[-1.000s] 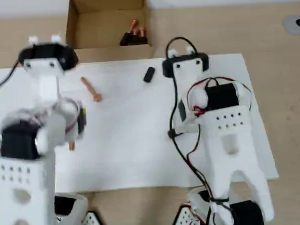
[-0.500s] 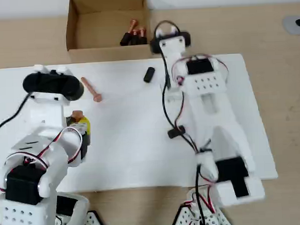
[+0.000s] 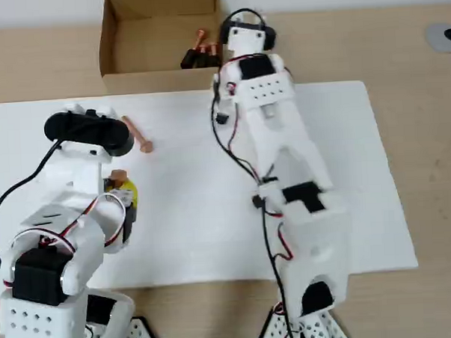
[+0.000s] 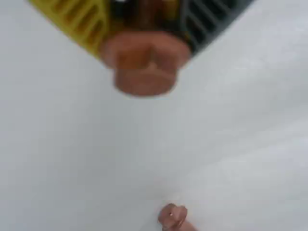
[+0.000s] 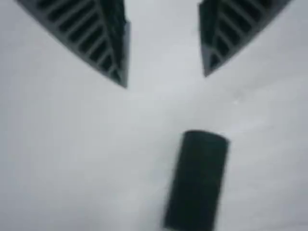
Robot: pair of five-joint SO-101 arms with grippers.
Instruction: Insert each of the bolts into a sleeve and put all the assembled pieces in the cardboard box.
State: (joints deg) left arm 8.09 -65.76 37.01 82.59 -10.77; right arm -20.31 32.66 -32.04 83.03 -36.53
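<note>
Two bolts on the surface. One, the held bolt (image 4: 144, 65), is clamped by its shank in my left gripper (image 4: 144, 19), between one yellow and one black finger, head outward, above the left half of the white sheet (image 3: 183, 216). The loose bolt (image 3: 138, 135) lies flat near the sheet's far edge, left of centre, apart from everything else; the left wrist view shows it head-on (image 4: 172, 217).

One free sleeve (image 5: 197, 180), black, lies at the far edge of the sheet near its middle. My right gripper (image 5: 163, 53) hangs just short of it, jaws apart and holding nothing.

One cardboard box (image 3: 107, 39) stands on the table (image 3: 416, 71) just beyond the sheet's far edge. The assembled pieces (image 3: 202, 52) lie in its right part, at least two; I cannot tell the exact count.

Compared with a second ago, my right arm has unfolded from the sheet's middle and stretched out to the far edge over the sleeve. My left arm has risen and drawn back, still gripping its bolt. The loose bolt, the sleeve and the box contents have not shifted.
</note>
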